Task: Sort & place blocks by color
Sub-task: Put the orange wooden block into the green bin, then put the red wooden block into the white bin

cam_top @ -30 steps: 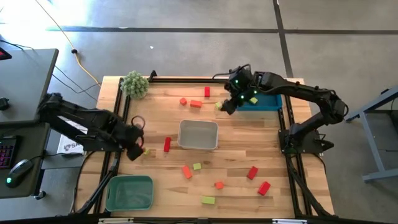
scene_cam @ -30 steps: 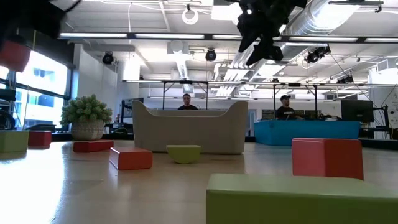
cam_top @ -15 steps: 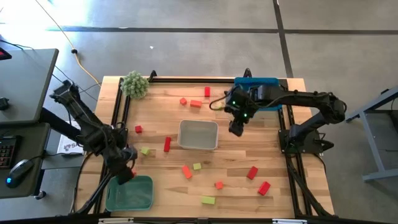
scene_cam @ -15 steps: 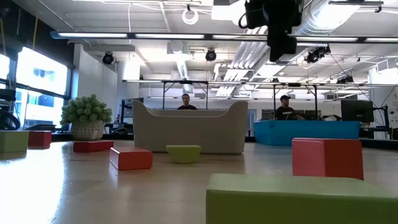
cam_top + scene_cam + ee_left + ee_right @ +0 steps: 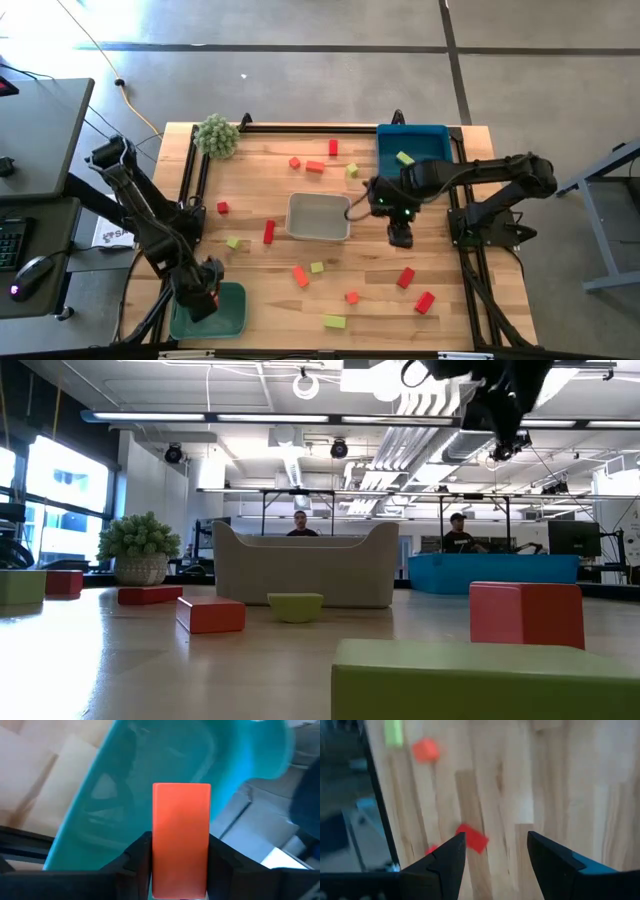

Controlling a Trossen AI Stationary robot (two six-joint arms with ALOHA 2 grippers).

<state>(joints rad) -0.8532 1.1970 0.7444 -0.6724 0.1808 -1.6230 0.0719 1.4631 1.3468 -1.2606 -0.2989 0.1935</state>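
Left gripper [image 5: 203,290] clamped on an orange-red block [image 5: 181,837], poised over the green tray [image 5: 232,318] at the counter's [image 5: 370,255] near-left corner, presumably for release there. Right gripper [image 5: 400,236] spread and empty, angled toward red blocks [image 5: 471,839] lying loose on the wood. One yellow-green block [image 5: 404,158] already in the blue tray [image 5: 384,140].

blocks [image 5: 300,275] — red, yellow-green, scattered | one yellow-green in blue tray | orange-red bar [image 5: 181,837] — in left hand

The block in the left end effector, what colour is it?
Orange-red; the block shows best in the left wrist view, clamped in the left end effector.
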